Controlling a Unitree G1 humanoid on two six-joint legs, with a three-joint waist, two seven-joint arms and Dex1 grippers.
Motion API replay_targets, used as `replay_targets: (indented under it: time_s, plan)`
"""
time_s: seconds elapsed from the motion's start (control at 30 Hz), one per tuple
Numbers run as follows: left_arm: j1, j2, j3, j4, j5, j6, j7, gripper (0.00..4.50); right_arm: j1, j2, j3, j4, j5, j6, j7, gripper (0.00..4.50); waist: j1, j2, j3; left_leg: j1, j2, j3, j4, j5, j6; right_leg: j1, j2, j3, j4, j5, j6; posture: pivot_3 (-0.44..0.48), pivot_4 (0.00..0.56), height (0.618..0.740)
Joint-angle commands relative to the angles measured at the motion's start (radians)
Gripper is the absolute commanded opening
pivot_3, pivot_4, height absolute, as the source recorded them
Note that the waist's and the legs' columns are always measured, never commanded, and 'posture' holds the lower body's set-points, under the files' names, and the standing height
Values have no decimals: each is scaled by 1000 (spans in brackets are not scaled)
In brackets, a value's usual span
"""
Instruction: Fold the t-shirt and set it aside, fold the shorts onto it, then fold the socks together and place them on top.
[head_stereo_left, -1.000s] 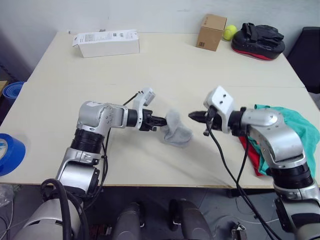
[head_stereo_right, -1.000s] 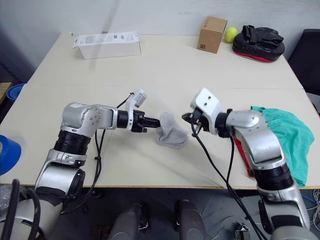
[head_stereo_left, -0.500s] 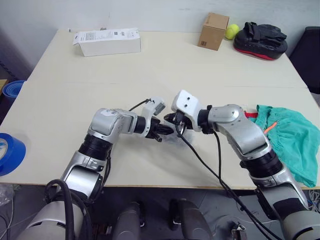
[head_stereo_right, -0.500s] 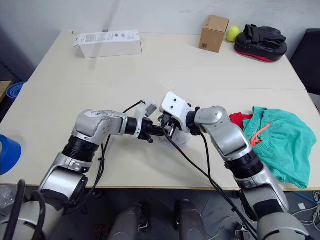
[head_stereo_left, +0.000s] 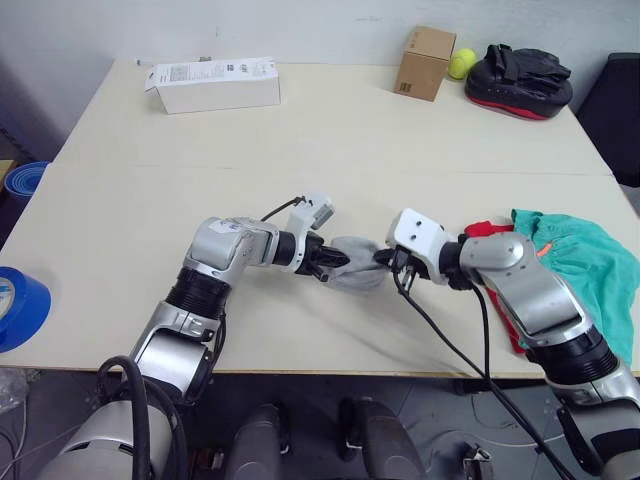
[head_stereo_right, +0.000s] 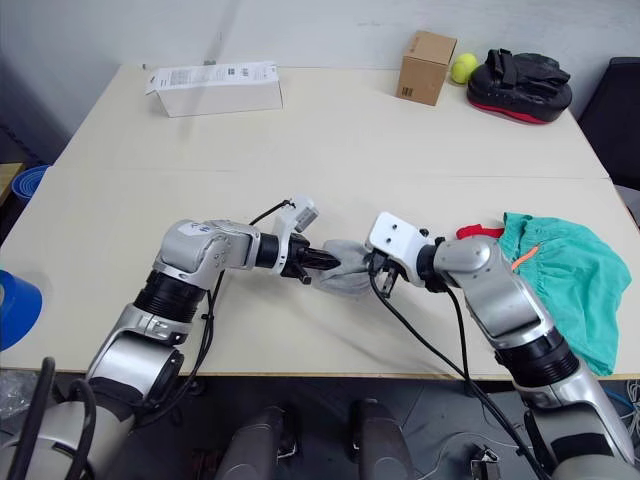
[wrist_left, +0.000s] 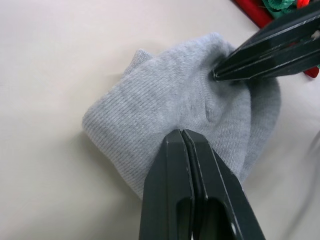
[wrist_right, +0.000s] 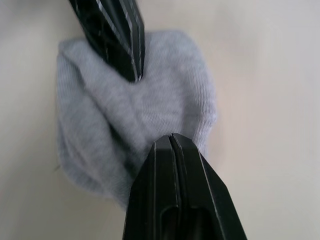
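Touching a bundle of grey socks (head_stereo_left: 355, 274) from opposite sides, both grippers meet near the front edge of the table (head_stereo_left: 330, 140). The socks are soft ribbed knit, bunched into a rounded lump lying on the tabletop. The left gripper (head_stereo_left: 340, 263) has its two black fingers pressed together on the bundle's left side; in the left wrist view the fingers (wrist_left: 185, 165) are shut with grey knit caught at their tips. The right gripper (head_stereo_left: 384, 262) only touches the bundle's right side, fingers (wrist_right: 170, 160) closed without holding the fabric.

Just right of the right arm, at the table's right edge, lie the teal shorts (head_stereo_left: 590, 260), crumpled soft cloth with an orange tag, on top of the red t-shirt (head_stereo_left: 500, 300). The t-shirt peeks out as a red strip below and beside the shorts. This pile sits near the socks but apart from them.

Farther back: a long white carton (head_stereo_left: 213, 83) at far left; a brown cardboard box (head_stereo_left: 423, 63), a yellow-green ball (head_stereo_left: 459, 64) and a black-and-red padded mitt (head_stereo_left: 518, 80) at far right.
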Motion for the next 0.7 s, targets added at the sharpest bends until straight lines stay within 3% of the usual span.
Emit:
replay_targets:
  time_s: [0.03, 0.2, 0.33, 0.7]
  plan:
    - [-50, -11, 66, -33, -35, 29, -5, 24, 0, 14, -44, -6, -8, -30, -38, 0, -1, 0, 0, 0, 0, 0, 0, 0, 0, 0, 0, 0, 0, 0, 0, 0, 150, 740]
    - [-98, 6, 144, -73, -86, 102, -8, 24, -36, 66, -129, -68, 76, 22, -53, 0, 0, 0, 0, 0, 0, 0, 0, 2, -1, 0, 0, 0, 2, 0, 0, 0, 150, 740]
    - [-85, 35, 70, -51, -32, 48, -28, 24, -41, 77, -131, -98, 103, 36, -55, 0, 0, 0, 0, 1, 0, 0, -1, 2, -2, 0, 0, 0, 1, 0, 0, 0, 150, 740]
    - [-54, -49, -85, 112, 106, -166, -66, 24, 16, 118, 3, -10, 14, 5, -115, 0, 1, 0, 0, 0, -1, 0, 0, 2, -1, 0, 0, 0, 1, 0, 0, 0, 150, 740]
